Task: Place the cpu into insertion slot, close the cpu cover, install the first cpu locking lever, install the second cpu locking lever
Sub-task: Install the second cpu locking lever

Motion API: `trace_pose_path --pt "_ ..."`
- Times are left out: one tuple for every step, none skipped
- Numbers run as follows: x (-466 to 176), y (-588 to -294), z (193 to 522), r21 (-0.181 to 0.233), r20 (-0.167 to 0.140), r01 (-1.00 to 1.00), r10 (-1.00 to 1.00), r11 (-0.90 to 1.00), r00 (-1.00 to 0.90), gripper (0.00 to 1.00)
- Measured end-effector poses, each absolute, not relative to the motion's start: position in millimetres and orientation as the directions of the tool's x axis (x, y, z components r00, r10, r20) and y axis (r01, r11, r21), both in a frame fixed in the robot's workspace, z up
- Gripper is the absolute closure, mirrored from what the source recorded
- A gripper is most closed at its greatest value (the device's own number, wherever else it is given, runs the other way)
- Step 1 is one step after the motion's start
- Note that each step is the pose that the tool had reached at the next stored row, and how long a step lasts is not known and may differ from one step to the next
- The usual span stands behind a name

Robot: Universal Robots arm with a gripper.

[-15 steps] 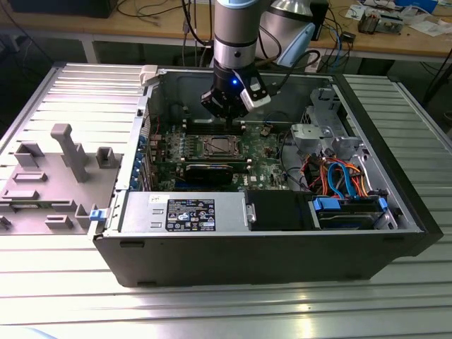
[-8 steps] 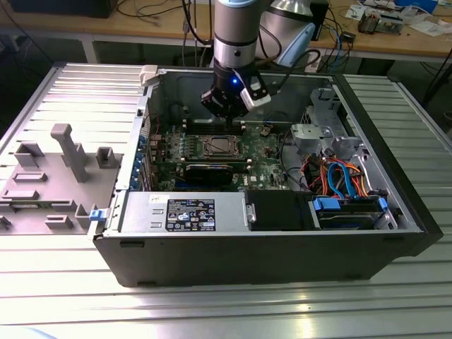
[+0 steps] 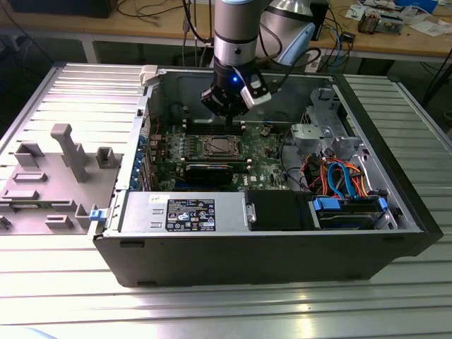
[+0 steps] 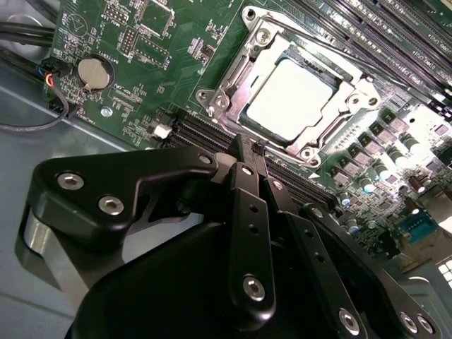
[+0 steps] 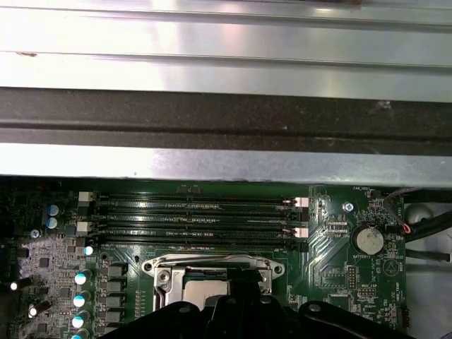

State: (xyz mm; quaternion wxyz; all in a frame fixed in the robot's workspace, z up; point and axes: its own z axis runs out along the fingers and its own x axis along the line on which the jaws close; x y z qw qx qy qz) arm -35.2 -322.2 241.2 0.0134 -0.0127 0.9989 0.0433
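Hovering inside the open case, the hand point(image 4: 248, 145) has its fingers pressed together and holds nothing, its tips just beside the slot point(image 4: 224, 85) in the second wrist view. The cpu point(image 4: 291, 95) already lies seated in that slot with the cover point(image 4: 263, 53) down around it, its silver top showing through the window. I judge the lever steps to be in hand, calling for a fine, low push of the closed fingertips against a thin wire lever along the slot's edge.
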Motion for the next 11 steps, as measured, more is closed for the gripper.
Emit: trace_pose_path --pt "-35.2 -322.2 241.3 0.086 -0.028 -0.027 -0.024 0.996 -0.999 0.89" --pt "-35.2 -322.2 241.3 0.086 -0.028 -0.027 -0.024 0.996 -0.999 0.89" --pt "-35.2 -322.2 241.5 0.086 -0.028 -0.027 -0.024 0.996 -0.999 0.89" --pt "-35.2 -322.2 241.5 0.086 -0.028 -0.027 -0.024 0.996 -0.999 0.89" --pt "-35.2 -322.3 241.5 0.086 -0.028 -0.027 -0.024 0.996 -0.999 0.89" --pt "-35.2 -322.6 241.6 0.086 -0.028 -0.027 -0.024 0.996 -0.999 0.89" --pt "-35.2 -323.0 241.6 0.086 -0.028 -0.027 -0.024 0.996 -0.999 0.89" --pt "-35.2 -323.2 241.5 0.086 -0.028 -0.027 -0.024 0.996 -0.999 0.89" --pt "-35.2 -323.3 241.5 0.086 -0.028 -0.026 -0.024 0.996 -0.999 0.89" --pt "-35.2 -323.3 241.5 0.086 -0.028 -0.026 -0.024 0.996 -0.999 0.89" --pt "-35.2 -323.5 241.5 0.086 -0.028 -0.027 -0.024 0.996 -0.999 0.89"
